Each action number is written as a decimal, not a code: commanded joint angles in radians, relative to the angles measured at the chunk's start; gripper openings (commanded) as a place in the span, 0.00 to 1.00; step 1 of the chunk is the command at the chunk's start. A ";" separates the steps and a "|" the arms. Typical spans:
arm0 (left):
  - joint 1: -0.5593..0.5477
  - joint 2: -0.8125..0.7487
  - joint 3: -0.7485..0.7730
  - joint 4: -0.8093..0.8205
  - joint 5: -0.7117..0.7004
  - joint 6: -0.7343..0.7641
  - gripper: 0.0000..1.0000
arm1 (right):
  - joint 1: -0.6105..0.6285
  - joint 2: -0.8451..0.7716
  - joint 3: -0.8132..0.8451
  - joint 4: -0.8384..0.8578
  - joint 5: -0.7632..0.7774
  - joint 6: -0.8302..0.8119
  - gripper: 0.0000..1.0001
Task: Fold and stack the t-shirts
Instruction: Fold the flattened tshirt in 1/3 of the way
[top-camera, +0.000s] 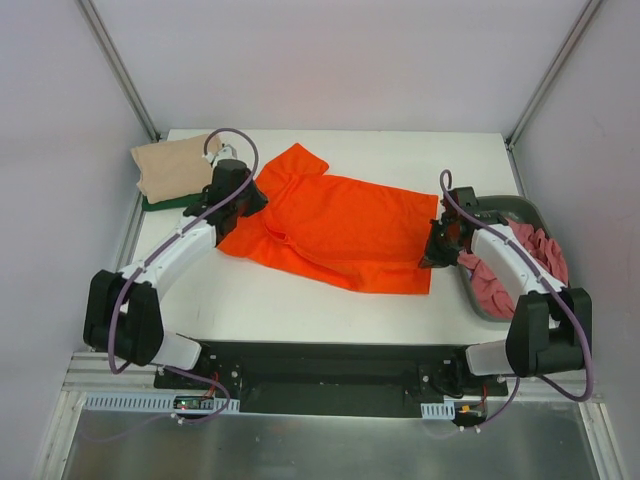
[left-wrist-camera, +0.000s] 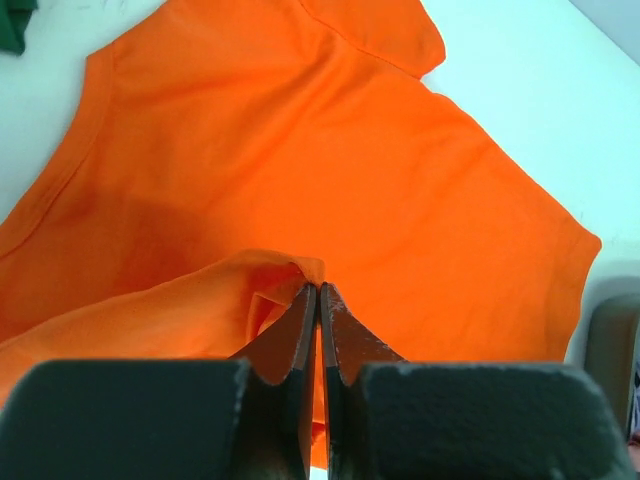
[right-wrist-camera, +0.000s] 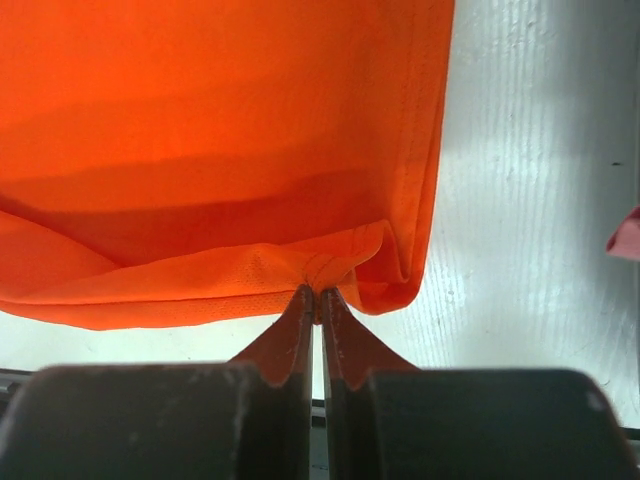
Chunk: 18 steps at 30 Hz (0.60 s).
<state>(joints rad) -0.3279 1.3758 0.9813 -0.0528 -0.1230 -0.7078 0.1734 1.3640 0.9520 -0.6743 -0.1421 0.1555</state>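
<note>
The bright orange t-shirt lies spread across the middle of the white table. My left gripper is shut on a pinched fold of its shoulder end. My right gripper is shut on the hem corner of the orange shirt at the right, lifting it slightly. A folded beige t-shirt lies on a dark green one at the back left. Dusty pink t-shirts sit in the basket at the right.
The dark grey oval basket stands at the table's right edge, close behind my right arm. White walls surround the table. A dark base strip runs along the near edge between the arm bases.
</note>
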 joint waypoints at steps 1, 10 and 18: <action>0.035 0.092 0.095 0.048 0.075 0.088 0.00 | -0.021 0.037 0.053 0.018 0.044 -0.013 0.04; 0.072 0.245 0.192 0.027 0.121 0.145 0.00 | -0.058 0.089 0.060 0.036 0.102 -0.002 0.06; 0.082 0.367 0.260 -0.008 0.131 0.160 0.02 | -0.071 0.129 0.062 0.078 0.136 0.016 0.07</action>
<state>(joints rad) -0.2596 1.7012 1.1839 -0.0422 -0.0013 -0.5804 0.1135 1.4830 0.9768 -0.6182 -0.0513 0.1570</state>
